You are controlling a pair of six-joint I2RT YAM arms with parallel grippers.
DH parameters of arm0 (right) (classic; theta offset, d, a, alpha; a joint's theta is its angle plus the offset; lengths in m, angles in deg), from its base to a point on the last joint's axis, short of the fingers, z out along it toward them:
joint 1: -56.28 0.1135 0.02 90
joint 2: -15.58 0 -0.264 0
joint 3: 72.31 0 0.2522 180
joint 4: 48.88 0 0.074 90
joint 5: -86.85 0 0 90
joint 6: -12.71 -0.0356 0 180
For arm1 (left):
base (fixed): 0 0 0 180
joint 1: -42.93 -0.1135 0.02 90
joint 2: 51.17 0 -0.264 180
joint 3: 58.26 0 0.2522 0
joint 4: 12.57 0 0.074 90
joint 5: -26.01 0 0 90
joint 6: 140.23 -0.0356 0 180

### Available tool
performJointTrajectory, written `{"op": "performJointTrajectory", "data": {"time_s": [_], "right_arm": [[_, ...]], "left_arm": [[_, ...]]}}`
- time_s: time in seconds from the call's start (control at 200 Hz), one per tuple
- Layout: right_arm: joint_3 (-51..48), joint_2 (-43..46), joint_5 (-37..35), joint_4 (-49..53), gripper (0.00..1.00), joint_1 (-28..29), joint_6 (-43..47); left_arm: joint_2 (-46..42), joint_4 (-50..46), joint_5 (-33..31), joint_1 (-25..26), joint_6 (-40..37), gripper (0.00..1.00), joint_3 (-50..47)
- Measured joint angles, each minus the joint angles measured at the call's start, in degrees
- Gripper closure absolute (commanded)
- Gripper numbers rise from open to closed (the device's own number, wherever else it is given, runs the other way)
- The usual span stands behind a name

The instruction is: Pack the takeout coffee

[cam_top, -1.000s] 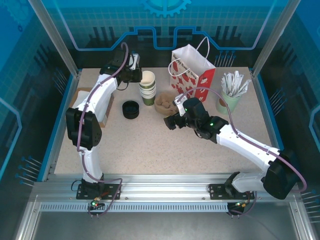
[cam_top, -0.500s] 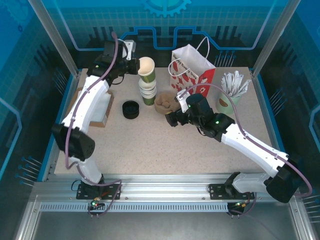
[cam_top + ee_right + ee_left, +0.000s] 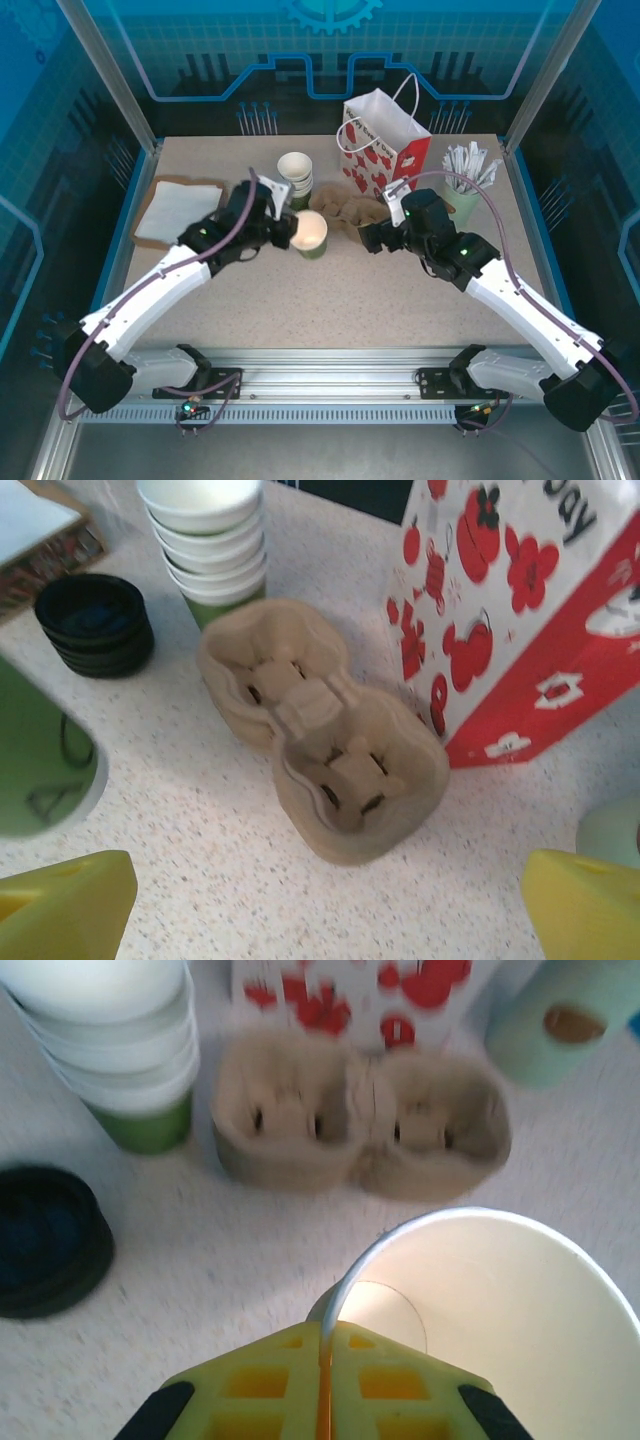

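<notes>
My left gripper [image 3: 284, 232] [image 3: 325, 1360] is shut on the rim of a lidless green paper cup [image 3: 310, 234] [image 3: 500, 1300], one finger inside and one outside. The cup is held upright in the air in front of the stack of cups [image 3: 295, 172] [image 3: 110, 1050] [image 3: 210, 540]. The takeout coffee, as a lidded cup, is out of view. A pile of black lids [image 3: 45, 1240] [image 3: 95, 620] lies left of the stack. My right gripper [image 3: 372, 237] [image 3: 325, 910] is open, hovering over the near side of the brown pulp cup carrier [image 3: 345, 210] [image 3: 360, 1125] [image 3: 325, 730].
A white and red paper bag [image 3: 385, 145] [image 3: 530, 610] stands open behind the carrier. A mint cup of stir sticks [image 3: 462, 190] [image 3: 560, 1020] is at the back right. Napkins on a brown tray [image 3: 175, 210] lie at the left.
My left arm lifted the top cup off the stack and brought it forward over the table in front of the stack. My right gripper shifted a little to the right, still open.
</notes>
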Motion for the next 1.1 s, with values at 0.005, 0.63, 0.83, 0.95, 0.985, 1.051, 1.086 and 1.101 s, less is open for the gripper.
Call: {"op": "performJointTrajectory", "data": {"time_s": [0.005,0.63,0.83,0.95,0.985,1.051,1.086,1.101], "right_arm": [[-0.17,0.07,0.00,0.04,0.00,-0.11,0.00],[-5.05,1.79,0.87,1.66,0.00,-1.31,-1.07],[-5.49,1.99,1.55,1.99,0.00,-1.31,-1.36],[-5.49,2.05,1.62,2.21,0.00,-1.31,-1.53],[-5.49,2.14,1.62,2.34,0.00,-1.31,-1.68],[-5.49,2.43,1.75,2.58,0.00,-1.27,-1.68],[-5.49,2.62,1.77,2.54,0.00,-1.16,-1.68],[-5.46,2.71,1.86,2.51,0.00,-1.09,-1.68]], "left_arm": [[0.00,0.20,-0.15,0.26,0.07,0.91,-0.50],[8.31,13.46,-5.84,8.17,4.90,0.87,-11.76],[10.34,14.38,-6.25,8.17,4.92,0.74,-11.78],[10.32,14.36,-6.64,8.17,5.95,0.58,-11.82],[9.88,14.25,-6.80,8.17,5.97,0.54,-11.85],[8.13,14.16,-7.26,8.17,5.92,0.49,-11.98],[6.62,14.01,-7.72,8.17,5.79,0.47,-12.02],[5.81,13.99,-7.82,8.09,5.60,0.47,-12.04]]}}
